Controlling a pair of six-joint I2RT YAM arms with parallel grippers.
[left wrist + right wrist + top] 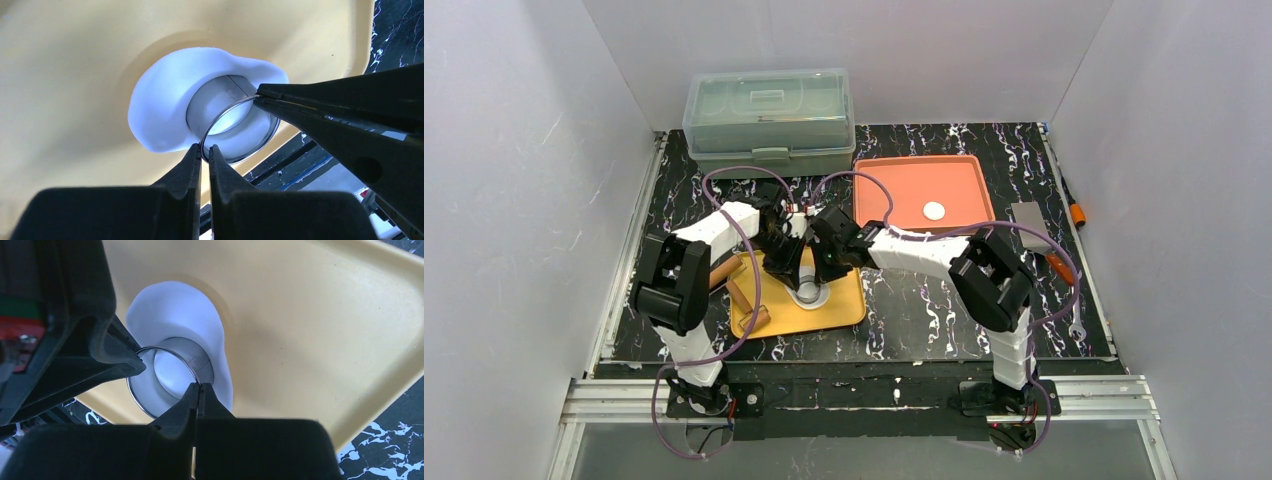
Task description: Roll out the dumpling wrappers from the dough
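Note:
The dough (165, 110) lies as a flat white sheet on the yellow tray (839, 312), under both grippers. A small metal ring (260, 147) stands pressed into it. My left gripper (205, 150) is shut on the ring's near rim. My right gripper (198, 387) is shut on the rim at another point of the ring (137, 400), more than a quarter turn away. In the top view the left gripper (794, 278) and right gripper (823, 274) meet over the dough (810, 297). One round dumpling wrapper (935, 210) lies in the orange tray (894, 185).
A wooden rolling pin (746, 300) rests on the yellow tray's left side. A lidded clear plastic box (769, 120) stands at the back. Orange-handled tools (1076, 212), one with a flat grey blade, lie along the right edge of the black mat.

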